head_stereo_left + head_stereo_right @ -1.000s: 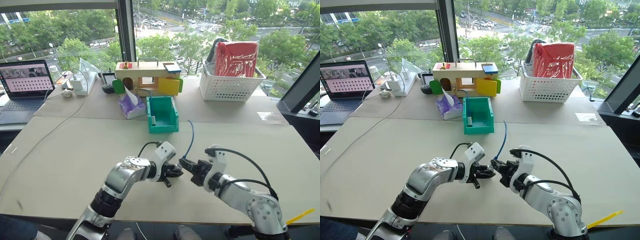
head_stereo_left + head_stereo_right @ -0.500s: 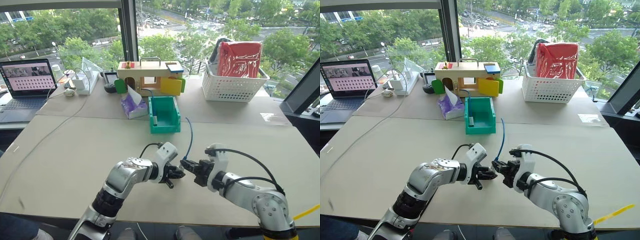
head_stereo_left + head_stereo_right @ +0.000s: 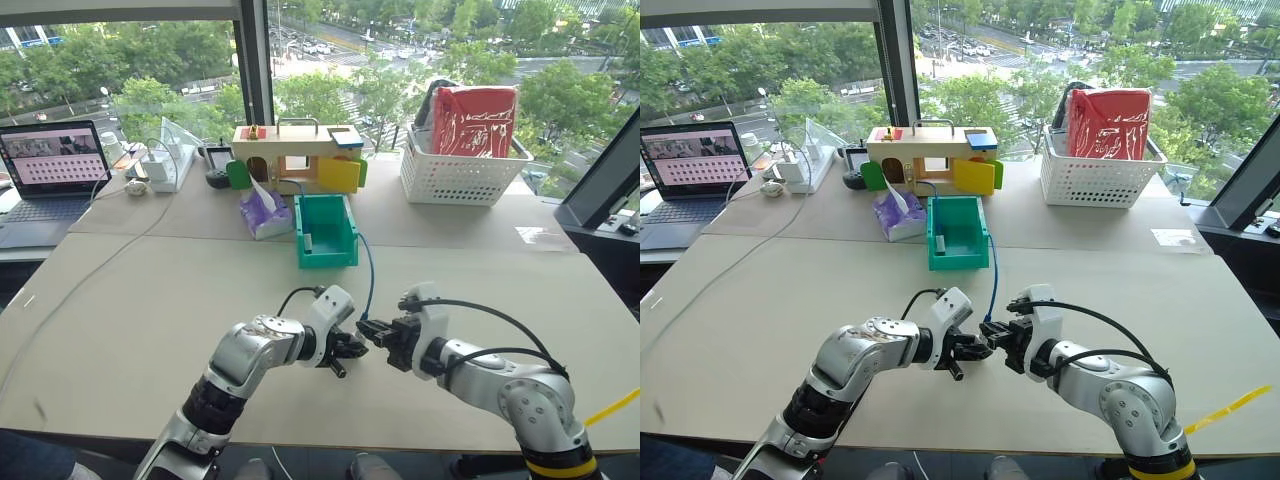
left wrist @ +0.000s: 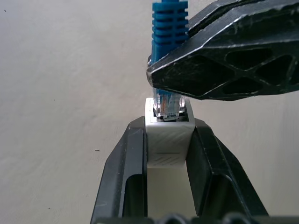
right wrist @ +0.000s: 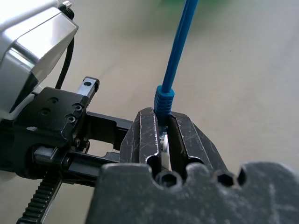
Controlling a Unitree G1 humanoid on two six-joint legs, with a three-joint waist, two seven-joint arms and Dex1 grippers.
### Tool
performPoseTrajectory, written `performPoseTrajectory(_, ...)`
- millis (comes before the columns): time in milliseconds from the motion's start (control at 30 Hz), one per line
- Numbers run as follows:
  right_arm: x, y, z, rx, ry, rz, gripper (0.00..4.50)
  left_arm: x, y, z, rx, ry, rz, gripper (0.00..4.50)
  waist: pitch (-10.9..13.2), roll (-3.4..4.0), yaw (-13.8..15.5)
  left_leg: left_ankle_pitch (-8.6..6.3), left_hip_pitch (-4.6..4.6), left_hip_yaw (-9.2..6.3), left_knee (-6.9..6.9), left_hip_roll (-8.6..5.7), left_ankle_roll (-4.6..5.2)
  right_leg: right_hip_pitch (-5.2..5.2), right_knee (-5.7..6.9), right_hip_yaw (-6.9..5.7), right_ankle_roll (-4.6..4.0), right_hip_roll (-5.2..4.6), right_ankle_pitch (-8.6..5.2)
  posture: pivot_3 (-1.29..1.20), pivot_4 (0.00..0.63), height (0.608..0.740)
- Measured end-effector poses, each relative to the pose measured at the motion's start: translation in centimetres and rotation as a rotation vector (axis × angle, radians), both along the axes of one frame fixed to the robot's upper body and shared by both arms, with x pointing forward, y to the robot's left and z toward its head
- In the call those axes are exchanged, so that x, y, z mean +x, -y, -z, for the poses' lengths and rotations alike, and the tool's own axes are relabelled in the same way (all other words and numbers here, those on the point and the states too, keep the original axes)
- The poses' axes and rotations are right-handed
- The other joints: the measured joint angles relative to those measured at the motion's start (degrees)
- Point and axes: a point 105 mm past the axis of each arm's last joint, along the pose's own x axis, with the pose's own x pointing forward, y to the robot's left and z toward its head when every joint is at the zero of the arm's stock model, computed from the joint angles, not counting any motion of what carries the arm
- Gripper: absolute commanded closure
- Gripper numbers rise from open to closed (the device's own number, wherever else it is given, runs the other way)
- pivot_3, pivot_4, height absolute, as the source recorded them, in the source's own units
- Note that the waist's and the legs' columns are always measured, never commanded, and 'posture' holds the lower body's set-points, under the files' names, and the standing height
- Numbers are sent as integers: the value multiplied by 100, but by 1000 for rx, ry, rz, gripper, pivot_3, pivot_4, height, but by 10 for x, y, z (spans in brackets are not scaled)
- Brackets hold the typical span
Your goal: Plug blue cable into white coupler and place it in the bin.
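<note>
My left gripper (image 4: 168, 127) is shut on the white coupler (image 4: 167, 142), a small white block held between its two black fingers. My right gripper (image 5: 162, 125) is shut on the blue cable's clear plug just in front of its ribbed boot. The clear plug tip (image 4: 168, 105) sits in the coupler's opening; how deep it goes is hidden. Both grippers meet above the table's front middle, left gripper (image 3: 348, 348) facing right gripper (image 3: 369, 330). From there the blue cable (image 3: 371, 275) rises toward the teal bin (image 3: 328, 256), which stands farther back with a small item inside.
A white perforated basket (image 3: 460, 170) with a red bag stands at the back right. A wooden toy house (image 3: 295, 155) and a purple tissue pack (image 3: 265, 212) are behind the bin. A laptop (image 3: 50, 170) and a long grey-white cord (image 3: 100, 255) lie at the left.
My right gripper has rolled about its own axis, and the cable's free end has swung left, closer to the bin. The left gripper has stayed in place.
</note>
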Motion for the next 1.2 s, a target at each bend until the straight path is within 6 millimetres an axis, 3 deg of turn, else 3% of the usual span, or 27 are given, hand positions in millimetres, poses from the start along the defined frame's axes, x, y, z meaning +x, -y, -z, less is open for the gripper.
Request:
performPoseTrajectory(267,0,-1,-1,-56,21,-16,4500,0,1,1,8,2,-9,3857,-12,-7,-3,0,9,0,-1,0,0,6,0,0,-15,-1,-9,0,150,733)
performPoseTrajectory(667,-7,6,6,148,-70,144,4500,-2,3,1,-1,-14,-7,3857,-19,-9,25,-12,6,-1,-5,0,-5,4,-2,0,-2,-2,-14,0,150,733)
performPoseTrajectory(933,-8,6,9,132,-66,127,4500,-5,3,3,-6,-19,-22,3857,-32,-12,23,-22,15,-1,-6,0,-4,10,-4,0,-14,-2,-25,0,150,733)
performPoseTrajectory(1200,-10,4,13,96,-51,124,4500,-6,1,5,5,-31,-33,3857,-46,-15,-8,-51,80,-7,-17,6,-6,77,-61,-6,-43,-2,-54,0,150,733)
